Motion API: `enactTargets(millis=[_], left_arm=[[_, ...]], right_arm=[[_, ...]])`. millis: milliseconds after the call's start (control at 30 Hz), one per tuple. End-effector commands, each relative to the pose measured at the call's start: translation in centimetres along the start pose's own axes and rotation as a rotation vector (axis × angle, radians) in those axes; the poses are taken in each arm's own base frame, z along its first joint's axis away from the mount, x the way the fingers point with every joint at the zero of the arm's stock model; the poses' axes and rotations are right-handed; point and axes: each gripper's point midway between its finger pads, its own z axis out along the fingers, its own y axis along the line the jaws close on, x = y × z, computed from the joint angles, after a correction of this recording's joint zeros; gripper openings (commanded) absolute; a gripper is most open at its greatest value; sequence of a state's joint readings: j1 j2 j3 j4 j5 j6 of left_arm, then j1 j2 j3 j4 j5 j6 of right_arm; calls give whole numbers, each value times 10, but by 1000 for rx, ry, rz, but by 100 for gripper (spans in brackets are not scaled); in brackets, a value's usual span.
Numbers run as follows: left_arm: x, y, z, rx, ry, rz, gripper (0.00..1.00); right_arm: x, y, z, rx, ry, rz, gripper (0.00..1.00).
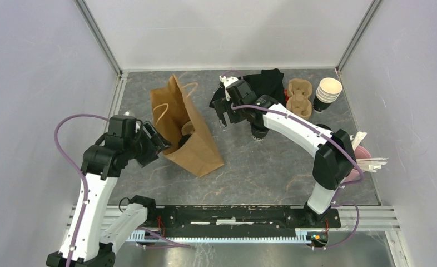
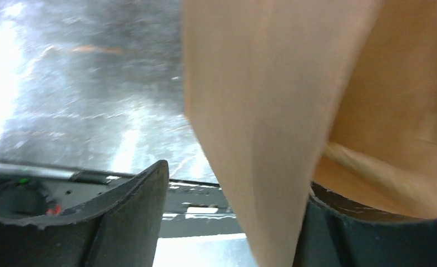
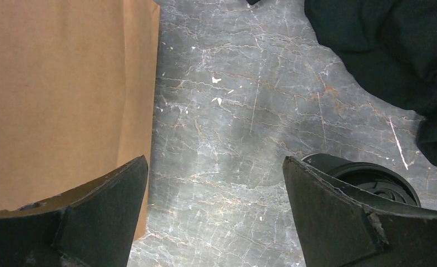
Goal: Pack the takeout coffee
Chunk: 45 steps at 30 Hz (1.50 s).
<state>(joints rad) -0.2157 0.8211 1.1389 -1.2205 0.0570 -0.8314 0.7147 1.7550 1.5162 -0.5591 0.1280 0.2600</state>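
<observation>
A brown paper bag (image 1: 197, 144) stands tilted left of centre with its mouth towards my left arm. A dark round thing (image 1: 187, 129) shows inside the mouth; I cannot tell whether it is a capped cup. One black capped coffee cup (image 1: 259, 132) stands on the table, half under my right arm; its lid (image 3: 372, 179) shows behind my right finger. My left gripper (image 1: 162, 140) is open at the bag's mouth, the bag wall (image 2: 249, 111) between its jaws against the right finger (image 2: 372, 236). My right gripper (image 1: 223, 114) is open and empty between bag and cup, also in its wrist view (image 3: 215, 161).
A black cloth (image 1: 266, 83) lies at the back. A cardboard cup carrier (image 1: 298, 97) and a stack of lidless cups (image 1: 327, 93) stand at the back right. A pink container (image 1: 361, 156) with pale sticks sits at the right edge.
</observation>
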Motion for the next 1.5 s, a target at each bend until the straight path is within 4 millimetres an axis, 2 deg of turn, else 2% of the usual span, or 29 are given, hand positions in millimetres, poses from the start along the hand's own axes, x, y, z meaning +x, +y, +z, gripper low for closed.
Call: enactTargets(millis=[0,100,267,367,467,533,600,667,800,900,1067,1167,1300,1400,1467], left_arm=[[-14,-67,-36,325,-37,85,77],[-14,-87,-49,417,-12,89,81],[-23,-92,-70,419,-51,142,85],[-30,-84,-81,380,-107,164,84],[-37,-55,-76,232,-164,122,79],[-34,-29,-59,93,-150,63,77],[-21,-12,-33,7,-80,20,73],[-11,-5,-9,-14,-29,-17,71],[4,-7,34,13,53,-48,66],[24,-18,66,92,165,-88,62],[50,0,115,43,282,-117,59],[67,6,136,23,372,-157,54],[72,6,151,8,415,-197,54],[88,7,163,-6,493,-296,54],[96,-2,167,34,530,-396,54]], right_arm=[[-6,4,-5,-22,-23,-11,98],[-6,1,-6,-7,-29,-18,98],[-5,-1,-5,2,-27,-33,98],[-8,0,-4,2,-33,-31,98],[-11,-1,-2,6,-40,-36,98],[-13,-2,1,11,-43,-39,98],[-14,1,4,-1,-33,-41,98],[-13,3,9,-10,-28,-42,98],[-13,7,20,-28,-30,-34,98],[-13,14,30,-58,-24,-33,98],[-19,22,44,-99,-25,-53,98],[-23,23,48,-107,-31,-59,98],[-21,25,54,-127,-48,-59,98],[-20,27,59,-146,-58,-57,98],[-24,29,62,-163,-73,-54,98]])
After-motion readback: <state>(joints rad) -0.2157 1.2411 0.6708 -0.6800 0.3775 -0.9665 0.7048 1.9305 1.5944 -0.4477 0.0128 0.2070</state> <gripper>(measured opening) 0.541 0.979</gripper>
